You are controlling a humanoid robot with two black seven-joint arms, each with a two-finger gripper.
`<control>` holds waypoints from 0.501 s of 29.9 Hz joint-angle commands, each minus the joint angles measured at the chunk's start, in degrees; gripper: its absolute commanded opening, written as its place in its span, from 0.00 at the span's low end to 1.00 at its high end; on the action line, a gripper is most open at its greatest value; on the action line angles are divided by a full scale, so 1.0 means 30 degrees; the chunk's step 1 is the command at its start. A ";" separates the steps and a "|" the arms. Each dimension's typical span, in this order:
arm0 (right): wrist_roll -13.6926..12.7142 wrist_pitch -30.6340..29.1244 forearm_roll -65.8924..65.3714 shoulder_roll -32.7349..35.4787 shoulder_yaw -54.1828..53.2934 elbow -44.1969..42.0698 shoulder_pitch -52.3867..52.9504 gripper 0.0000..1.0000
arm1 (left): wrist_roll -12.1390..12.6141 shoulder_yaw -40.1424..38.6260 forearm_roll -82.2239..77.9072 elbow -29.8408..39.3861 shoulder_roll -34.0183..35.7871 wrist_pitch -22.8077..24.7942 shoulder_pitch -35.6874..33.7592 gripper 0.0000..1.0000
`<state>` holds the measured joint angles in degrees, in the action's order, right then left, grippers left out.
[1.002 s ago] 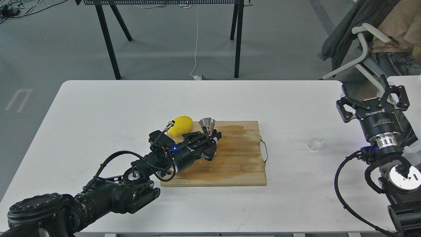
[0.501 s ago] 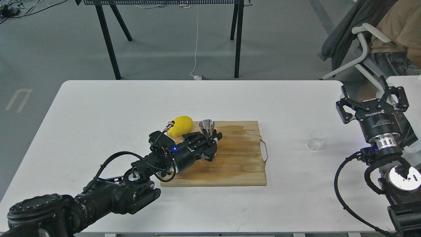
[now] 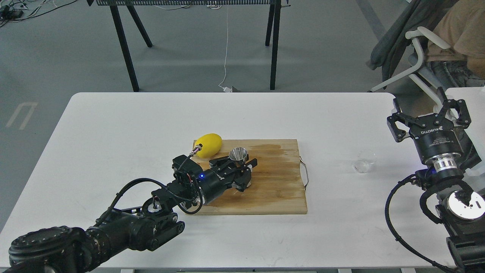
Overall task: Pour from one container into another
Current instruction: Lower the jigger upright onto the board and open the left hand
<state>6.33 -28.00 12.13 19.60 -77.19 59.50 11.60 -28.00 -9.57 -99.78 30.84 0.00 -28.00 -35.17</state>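
Note:
The steel jigger (image 3: 238, 154) stands upright over the back left part of the wooden cutting board (image 3: 273, 189), its upper cone open to the top. My left gripper (image 3: 241, 167) reaches in from the lower left and is shut on the jigger's lower part, which its fingers hide. The clear glass cup (image 3: 364, 161) sits alone on the white table (image 3: 113, 125), right of the board. My right gripper (image 3: 428, 115) hovers open at the table's right edge, right of the cup and apart from it, with nothing between its fingers.
A yellow lemon (image 3: 207, 145) lies at the board's back left corner, just behind my left wrist. The board has a wire handle (image 3: 305, 174) on its right side. A chair (image 3: 416, 57) with a seated person stands beyond the right rear corner.
My left gripper has drawn the jigger a little toward me and lower over the board, away from the lemon. The cup and right arm have stayed put.

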 commanded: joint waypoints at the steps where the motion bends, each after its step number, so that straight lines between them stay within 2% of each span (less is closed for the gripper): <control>1: 0.0000 0.0000 0.0001 0.0001 -0.0022 0.0001 -0.0001 0.99 | 0.0000 0.0260 -0.0021 0.0003 0.0000 0.0000 0.0006 0.69; 3: 0.0000 0.0000 0.0001 0.0001 -0.0022 0.0001 -0.0001 0.99 | 0.0000 0.0319 0.0009 0.0003 0.0000 0.0000 0.0035 0.81; 6: 0.0000 0.0000 0.0001 0.0001 -0.0022 0.0001 -0.0001 0.99 | 0.0000 0.0319 -0.0021 0.0032 0.0000 0.0000 0.0240 0.88; 15: 0.0000 0.0000 0.0001 0.0001 0.0007 0.0001 -0.0030 0.99 | 0.0000 0.0349 -0.0021 0.0003 0.0000 0.0000 0.0357 0.89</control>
<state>6.33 -28.00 12.13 19.60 -77.25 59.50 11.54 -28.00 -8.53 -99.84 30.87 0.00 -28.00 -34.22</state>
